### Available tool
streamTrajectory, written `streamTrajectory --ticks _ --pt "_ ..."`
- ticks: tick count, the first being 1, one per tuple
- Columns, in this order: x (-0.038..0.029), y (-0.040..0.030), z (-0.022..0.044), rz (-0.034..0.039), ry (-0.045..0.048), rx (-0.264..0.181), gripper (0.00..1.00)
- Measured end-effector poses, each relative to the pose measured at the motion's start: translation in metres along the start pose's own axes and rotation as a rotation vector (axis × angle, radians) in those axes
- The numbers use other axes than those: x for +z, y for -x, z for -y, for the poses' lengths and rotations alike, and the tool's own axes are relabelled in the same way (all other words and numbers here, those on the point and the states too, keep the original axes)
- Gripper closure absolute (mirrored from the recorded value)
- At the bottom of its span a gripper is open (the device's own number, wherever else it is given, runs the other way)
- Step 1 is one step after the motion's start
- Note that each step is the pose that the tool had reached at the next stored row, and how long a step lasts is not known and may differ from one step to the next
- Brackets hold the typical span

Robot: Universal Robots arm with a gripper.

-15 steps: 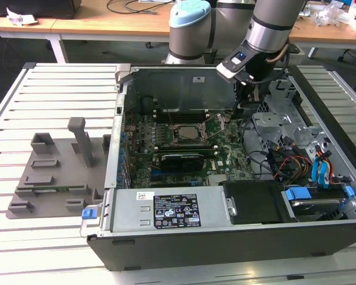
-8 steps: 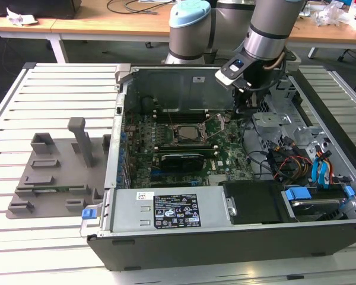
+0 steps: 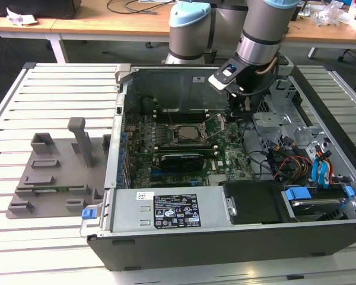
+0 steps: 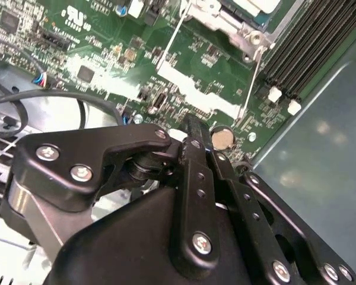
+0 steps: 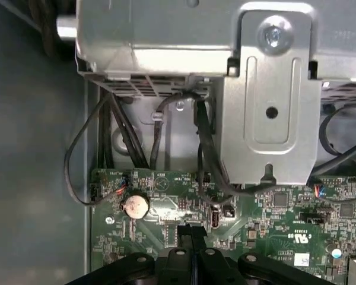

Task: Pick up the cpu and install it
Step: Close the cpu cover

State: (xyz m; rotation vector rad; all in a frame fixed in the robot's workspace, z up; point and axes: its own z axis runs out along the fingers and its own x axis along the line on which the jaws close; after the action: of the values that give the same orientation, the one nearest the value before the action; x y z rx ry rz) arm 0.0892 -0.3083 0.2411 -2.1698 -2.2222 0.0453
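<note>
The open computer case (image 3: 113,172) lies flat with its green motherboard (image 3: 225,157) facing up. The cpu (image 3: 183,134) is a silver-grey square lying inside the metal-framed socket; its pale top also shows in the second wrist view, cpu (image 4: 258,5). My gripper (image 3: 234,113) hangs over the motherboard's back corner, on the exterior view's right of the socket and apart from it. In both wrist views the black fingers (image 5: 186,234) are pressed together with nothing between them, just above the board beside a coin cell battery (image 5: 135,205). My gripper (image 4: 196,133) is shut and empty.
A grey plastic holder tray (image 3: 53,172) sits on the slatted table at the exterior view's left of the case. A metal drive cage (image 5: 267,119) and loose black cables (image 5: 202,154) stand close to the gripper. Memory slots (image 4: 308,47) flank the socket. A graphics card (image 3: 181,159) lies in front of it.
</note>
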Motion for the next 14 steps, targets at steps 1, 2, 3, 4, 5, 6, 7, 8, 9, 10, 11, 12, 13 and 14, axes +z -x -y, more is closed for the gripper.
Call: streamTrajectory --ticks 1,2,3,4,5,6,7,8,9,10,11,12,13,14 --pt "0.0001 0.0 0.0018 0.0001 0.0 0.0 0.89" --pt "0.0003 -0.0001 0.0045 0.0001 -0.0001 0.0 0.89" --pt "0.0005 -0.0001 0.0059 0.0001 -0.0001 0.0 0.89" --pt "0.0005 -0.0001 0.0063 0.0001 -0.0001 0.0 0.89" --pt "0.0005 -0.0001 0.0067 0.0 -0.0001 0.0 0.89" --pt "0.0006 -0.0002 0.0077 0.0001 -0.0001 0.0 0.89" --pt "0.0007 -0.0002 0.0084 0.0001 -0.0001 0.0 0.89" --pt "0.0007 -0.0002 0.0091 0.0001 -0.0001 0.0 0.89" --pt "0.0008 -0.0002 0.0098 0.0 -0.0001 0.0 0.89" --pt "0.0009 -0.0002 0.0105 0.0 -0.0001 0.0 0.89" --pt "0.0011 -0.0003 0.0116 0.0 -0.0001 0.0 0.89" --pt "0.0012 -0.0003 0.0122 0.0 -0.0001 0.0 0.89" --pt "0.0013 -0.0003 0.0128 0.0001 -0.0001 0.0 0.89" --pt "0.0013 -0.0003 0.0133 0.0001 -0.0001 0.0 0.89"
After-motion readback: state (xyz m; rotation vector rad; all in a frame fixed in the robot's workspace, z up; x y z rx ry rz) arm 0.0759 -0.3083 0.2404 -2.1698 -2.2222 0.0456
